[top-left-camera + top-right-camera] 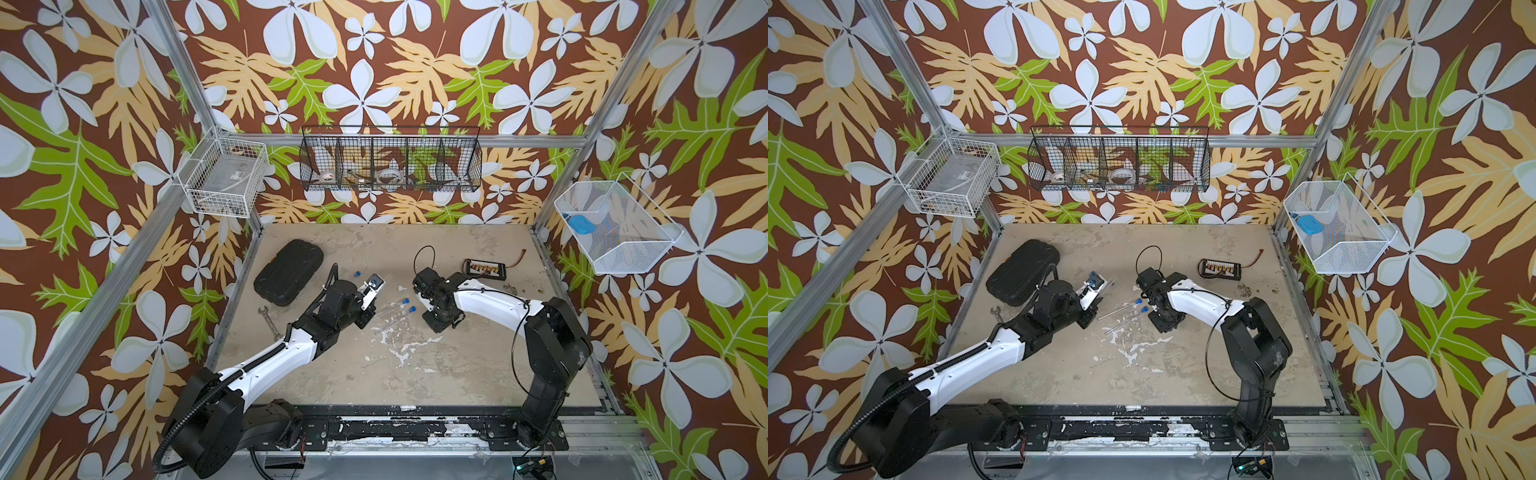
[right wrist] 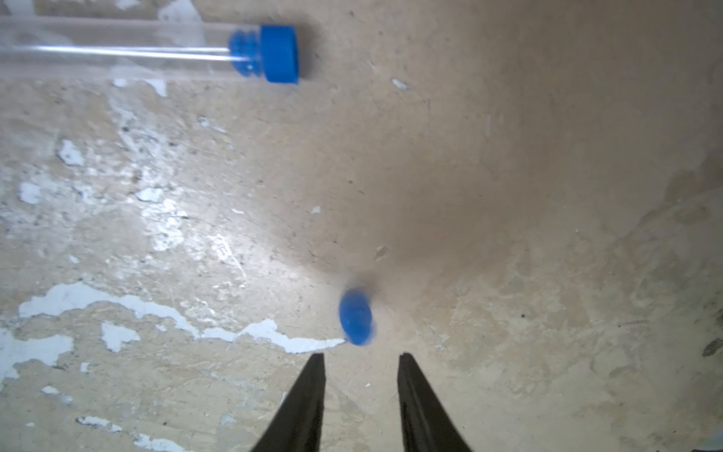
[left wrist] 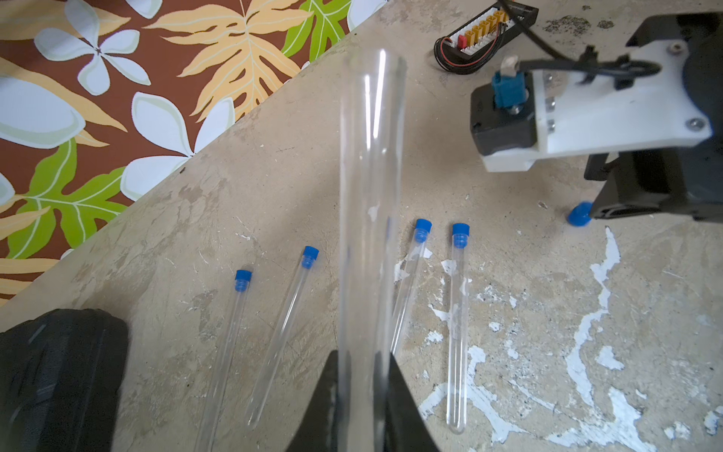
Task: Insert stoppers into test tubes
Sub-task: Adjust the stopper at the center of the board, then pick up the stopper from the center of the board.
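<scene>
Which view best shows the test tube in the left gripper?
Left wrist: the held test tube fills mid-frame, close, mouth unstoppered. Both top views show it only as a faint, tiny sliver. Right wrist misses it.

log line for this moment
left claw: shut on open tube | right claw: open, near loose stopper | stoppered tubes: four

You will find no text, number or brand that can be read in any view. In both top views, the clear box (image 1: 226, 174) in the white wire basket (image 1: 220, 204) at the upper left carries a small dark mark, too small to make out. The black case (image 1: 289, 272) left of centre shows a small orange patch on its left edge, and whether that is a label you cannot tell. The connector board (image 3: 485, 35) at the upper right of the left wrist view bears no legible print.
</scene>
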Motion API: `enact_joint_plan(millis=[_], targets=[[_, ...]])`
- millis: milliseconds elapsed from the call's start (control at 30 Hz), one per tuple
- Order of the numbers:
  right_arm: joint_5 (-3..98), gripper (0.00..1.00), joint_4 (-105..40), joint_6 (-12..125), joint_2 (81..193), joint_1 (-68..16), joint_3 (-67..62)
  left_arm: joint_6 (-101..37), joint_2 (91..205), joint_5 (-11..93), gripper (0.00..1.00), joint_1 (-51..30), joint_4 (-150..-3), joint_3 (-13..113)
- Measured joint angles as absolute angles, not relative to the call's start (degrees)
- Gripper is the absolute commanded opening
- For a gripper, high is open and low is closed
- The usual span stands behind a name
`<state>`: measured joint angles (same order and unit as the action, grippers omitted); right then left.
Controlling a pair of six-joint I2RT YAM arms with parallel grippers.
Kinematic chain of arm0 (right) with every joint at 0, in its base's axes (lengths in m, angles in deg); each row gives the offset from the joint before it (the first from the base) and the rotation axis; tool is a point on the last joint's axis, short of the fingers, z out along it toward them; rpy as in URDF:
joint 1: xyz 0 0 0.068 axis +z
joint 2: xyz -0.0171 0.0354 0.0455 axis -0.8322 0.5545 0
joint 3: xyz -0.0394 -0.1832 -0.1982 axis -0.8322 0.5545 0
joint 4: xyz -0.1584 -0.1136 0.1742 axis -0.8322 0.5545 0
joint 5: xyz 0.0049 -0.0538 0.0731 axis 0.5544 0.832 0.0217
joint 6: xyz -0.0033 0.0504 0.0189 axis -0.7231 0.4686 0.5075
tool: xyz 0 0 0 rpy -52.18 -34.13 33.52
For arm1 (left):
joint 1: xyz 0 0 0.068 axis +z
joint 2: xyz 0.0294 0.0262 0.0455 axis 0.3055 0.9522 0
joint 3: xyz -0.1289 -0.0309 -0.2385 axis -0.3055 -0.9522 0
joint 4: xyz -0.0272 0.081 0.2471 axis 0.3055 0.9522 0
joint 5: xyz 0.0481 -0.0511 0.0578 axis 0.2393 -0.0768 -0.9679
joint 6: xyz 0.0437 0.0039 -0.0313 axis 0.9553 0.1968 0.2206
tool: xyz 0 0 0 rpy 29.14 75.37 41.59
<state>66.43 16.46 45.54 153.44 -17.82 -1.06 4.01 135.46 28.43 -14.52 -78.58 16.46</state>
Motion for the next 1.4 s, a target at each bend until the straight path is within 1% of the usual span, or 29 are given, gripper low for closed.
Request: enact_joint_plan(millis=[133,200,367,500,633,700,867,1000,1200,1400], targets=[[61.1,0.40,14.4,48.2,151.6,-19.9,-1.5,4.0,135.2,27.5,0.00,-14.5,-78.6,16.3],[59.4,0.38,13.2,48.5,149.8,-21.6,-1.5,4.0,134.8,27.3,0.00,-14.5,-78.7,16.1],[58.1,0.37,11.0,46.5,145.2,-26.9,1.8,4.0,134.7,27.2,0.00,-14.5,-79.2,15.9],[59.5,0.40,9.3,38.1,140.5,-28.2,7.6,4.0,134.6,27.3,0.00,-14.5,-79.5,15.8],[59.2,0.41,5.1,23.4,134.4,-30.0,14.9,4.0,134.3,27.6,0.00,-14.2,-80.0,15.1],[57.5,0.41,2.8,15.9,133.4,-31.8,17.7,4.0,134.3,27.8,0.00,-14.2,-80.3,14.8],[51.3,0.42,-2.1,-2.8,134.0,-38.8,18.8,4.1,134.1,28.9,0.00,-14.2,-80.9,14.3],[46.9,0.43,-3.3,-15.1,137.5,-41.1,17.3,4.3,133.7,29.1,0.00,-14.2,-81.1,13.6],[43.0,0.43,-3.7,-24.2,144.3,-41.3,13.7,4.3,132.4,29.1,0.00,-14.1,-81.1,13.4],[41.1,0.43,-2.6,-27.3,148.0,-41.3,12.0,4.9,132.0,28.9,0.00,-13.9,-81.1,13.4]])
